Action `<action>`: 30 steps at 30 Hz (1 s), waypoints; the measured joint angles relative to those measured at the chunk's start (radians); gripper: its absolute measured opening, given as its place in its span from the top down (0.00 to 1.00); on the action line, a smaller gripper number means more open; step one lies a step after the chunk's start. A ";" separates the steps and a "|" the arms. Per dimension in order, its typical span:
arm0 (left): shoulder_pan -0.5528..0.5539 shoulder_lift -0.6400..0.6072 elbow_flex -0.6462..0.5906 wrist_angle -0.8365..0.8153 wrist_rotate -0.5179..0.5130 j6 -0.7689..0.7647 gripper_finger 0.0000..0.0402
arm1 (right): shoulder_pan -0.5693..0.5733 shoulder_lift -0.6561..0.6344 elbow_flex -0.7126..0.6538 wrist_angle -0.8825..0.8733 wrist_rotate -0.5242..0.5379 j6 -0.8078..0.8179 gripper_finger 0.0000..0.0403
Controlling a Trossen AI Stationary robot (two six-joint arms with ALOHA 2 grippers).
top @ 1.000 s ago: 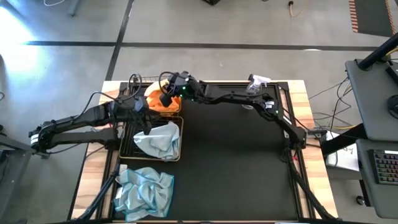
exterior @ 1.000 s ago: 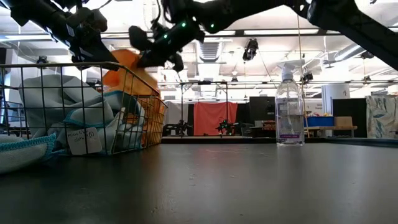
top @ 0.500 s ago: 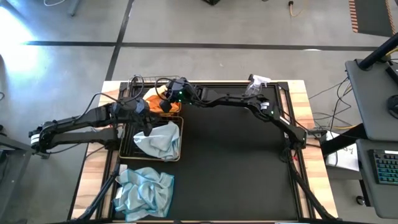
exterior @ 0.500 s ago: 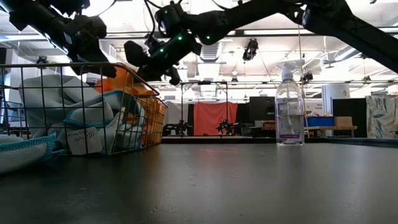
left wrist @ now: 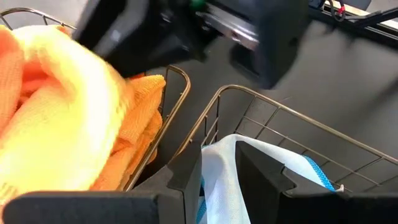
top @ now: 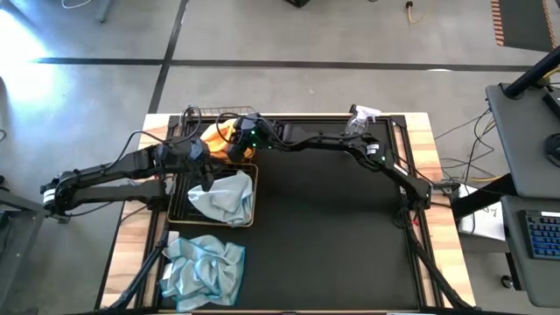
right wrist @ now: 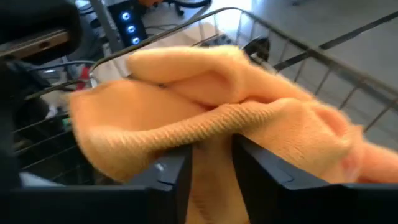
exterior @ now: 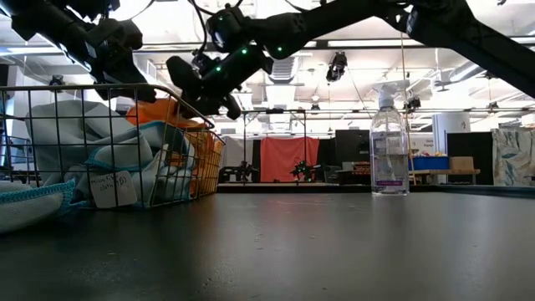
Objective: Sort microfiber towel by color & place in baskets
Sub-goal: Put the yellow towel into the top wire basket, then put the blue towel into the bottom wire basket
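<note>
— What carried it all?
— A black-topped table (top: 332, 227) with wooden edges.
— What sat on it?
— Two baskets (top: 179, 206) at its left side, a heap of blue-grey towels (top: 203, 269) near them, and a bottle (exterior: 389, 146) well apart.

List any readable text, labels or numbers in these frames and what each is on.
None can be read.
White tag on the front basket: handwriting, too small to read.
Spray bottle label: print too blurred to read.
Orange towel in the right gripper: no text shows.
</note>
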 joint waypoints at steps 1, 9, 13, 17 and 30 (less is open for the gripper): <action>0.000 0.000 0.000 0.000 0.000 0.000 0.79 | 0.003 -0.002 0.000 -0.010 -0.016 0.003 0.69; 0.000 -0.006 0.000 0.000 0.000 0.000 0.79 | 0.044 -0.084 -0.001 -0.220 -0.171 0.000 0.60; 0.000 -0.013 0.000 0.000 0.000 0.000 0.79 | 0.075 -0.127 -0.001 -0.337 -0.169 -0.008 0.59; 0.000 -0.022 -0.001 -0.001 0.001 -0.004 0.79 | 0.116 -0.148 -0.001 -0.407 -0.168 -0.008 0.59; -0.010 -0.054 -0.001 0.003 0.157 -0.050 0.79 | 0.267 -0.167 -0.001 -0.569 -0.167 0.004 0.65</action>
